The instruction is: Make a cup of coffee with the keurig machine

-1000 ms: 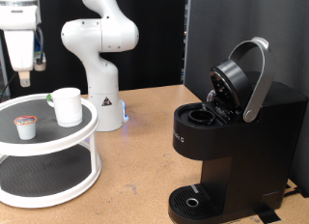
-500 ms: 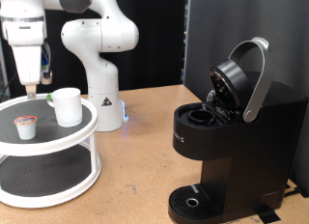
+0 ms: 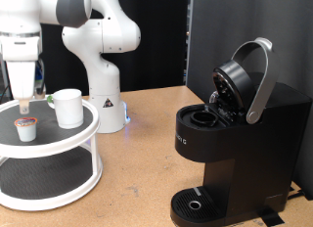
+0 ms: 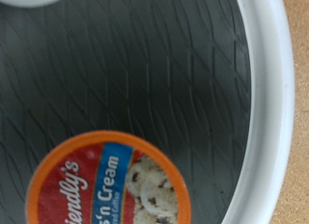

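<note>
Hovering gripper (image 3: 22, 107) directly above the pod (image 3: 26, 128) beside the cup (image 3: 68, 108); jaws' spread indiscernible; keurig machine (image 3: 240, 139) lid raised to receive it.

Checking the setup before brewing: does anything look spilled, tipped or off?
Nothing stands out. The tall black coffee machine has its lid raised, the white ceramic mug and small foil-lidded pod stand upright on the round white tiered tray, and the gripper hangs above the pod.
</note>
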You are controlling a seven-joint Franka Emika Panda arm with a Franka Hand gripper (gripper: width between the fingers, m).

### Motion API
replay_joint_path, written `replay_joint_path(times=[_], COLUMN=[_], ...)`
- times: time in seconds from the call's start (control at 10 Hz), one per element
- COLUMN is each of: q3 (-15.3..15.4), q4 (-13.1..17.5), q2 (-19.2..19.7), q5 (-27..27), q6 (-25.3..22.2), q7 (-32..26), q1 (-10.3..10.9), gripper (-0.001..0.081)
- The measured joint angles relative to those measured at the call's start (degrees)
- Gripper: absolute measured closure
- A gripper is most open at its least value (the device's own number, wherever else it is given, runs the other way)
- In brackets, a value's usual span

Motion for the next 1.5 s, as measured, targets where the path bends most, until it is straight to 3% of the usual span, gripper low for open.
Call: replay_joint_path(times=[0.4, 1.0, 1.5], q3=[-0.61, -1.67, -1.67], q4=[-1.10, -4.56, -4.97], q2=[3.81, 4.43, 5.47], q5=[-0.09, -0.34, -0.34], q6=[4.59, 9.06, 9.94], q7=[-0.01, -0.39, -0.37], q1=[-0.46, -0.57, -0.61], gripper=[0.0001, 0.0001, 0.0031])
